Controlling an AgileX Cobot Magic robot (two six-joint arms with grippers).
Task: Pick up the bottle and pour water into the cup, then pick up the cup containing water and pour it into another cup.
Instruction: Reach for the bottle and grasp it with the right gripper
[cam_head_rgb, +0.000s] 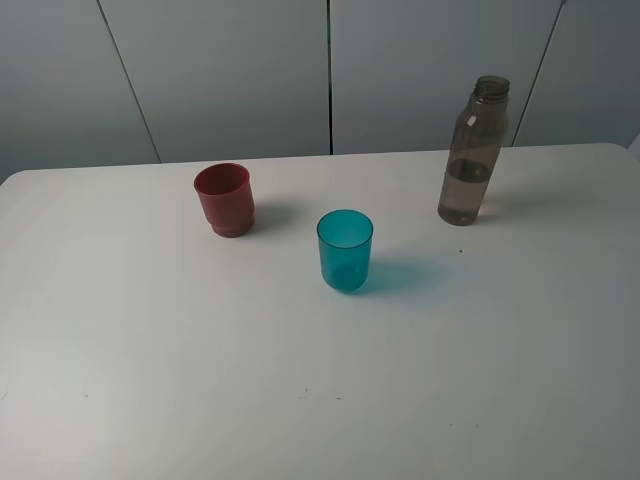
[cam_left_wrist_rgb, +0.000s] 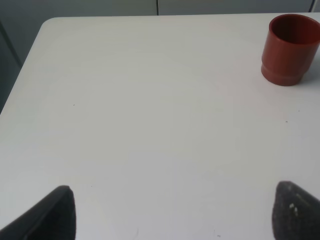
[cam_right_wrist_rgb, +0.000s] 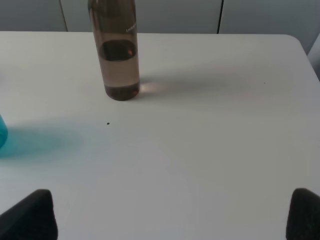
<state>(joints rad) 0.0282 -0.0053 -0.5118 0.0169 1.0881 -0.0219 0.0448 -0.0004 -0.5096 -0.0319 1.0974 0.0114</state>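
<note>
Left gripper (cam_left_wrist_rgb: 175, 215), right gripper (cam_right_wrist_rgb: 167, 217): jaws wide, empty | Risk: you could clip the tall smoky-grey translucent plastic bottle (cam_head_rgb: 472, 165), toppling and spilling it.

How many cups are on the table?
2. The red cup stands toward the back left of the white table; the teal cup stands near the middle, to its right and nearer the camera. None seems hidden.

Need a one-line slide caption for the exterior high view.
Upright and apart on a white table: red cup, teal cup, and uncapped, part-filled bottle, none yet grasped.
</note>
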